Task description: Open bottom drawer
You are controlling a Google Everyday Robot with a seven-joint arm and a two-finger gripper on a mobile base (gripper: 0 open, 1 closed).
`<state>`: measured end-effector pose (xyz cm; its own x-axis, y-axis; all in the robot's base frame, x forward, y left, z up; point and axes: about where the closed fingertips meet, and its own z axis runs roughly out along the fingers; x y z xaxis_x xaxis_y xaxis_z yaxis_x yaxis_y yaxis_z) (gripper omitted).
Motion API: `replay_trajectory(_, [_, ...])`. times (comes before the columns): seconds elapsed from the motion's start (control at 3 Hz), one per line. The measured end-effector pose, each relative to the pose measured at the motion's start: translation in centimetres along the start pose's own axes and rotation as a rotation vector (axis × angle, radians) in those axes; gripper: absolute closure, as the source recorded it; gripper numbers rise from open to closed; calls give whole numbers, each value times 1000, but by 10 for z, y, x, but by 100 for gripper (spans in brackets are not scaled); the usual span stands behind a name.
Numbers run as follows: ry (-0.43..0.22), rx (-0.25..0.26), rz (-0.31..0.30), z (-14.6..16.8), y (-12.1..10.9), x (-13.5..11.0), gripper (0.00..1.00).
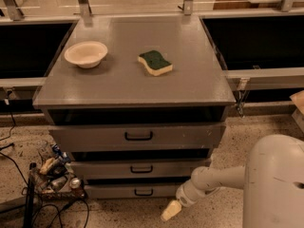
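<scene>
The bottom drawer point(137, 191) is the lowest, slimmest of three grey drawers in the cabinet, with a small black bar handle point(143, 192). Its front stands slightly out from the cabinet body, like the two drawers above it. My gripper point(170, 211) hangs low near the floor, just left of and below the bottom drawer's right end, apart from the handle. The white arm point(216, 182) reaches in from the lower right.
The mid-sized drawer point(140, 168) and the tallest drawer point(137, 136) sit above. A cream bowl point(86, 54) and a green-and-yellow sponge point(155, 63) lie on the grey cabinet top point(190, 80). Cables and a cluttered tray point(54, 177) lie on the floor at the left.
</scene>
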<state>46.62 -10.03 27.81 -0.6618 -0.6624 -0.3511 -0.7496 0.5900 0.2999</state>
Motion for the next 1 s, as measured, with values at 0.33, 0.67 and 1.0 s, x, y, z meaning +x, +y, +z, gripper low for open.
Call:
replay_trajectory(0.33, [-25, 5, 39, 14, -7, -9, 0])
replay_trajectory(0.67, [-75, 2, 104, 32, -20, -22, 0])
replay_trajectory(1.0, [-77, 6, 105, 32, -20, -22, 0])
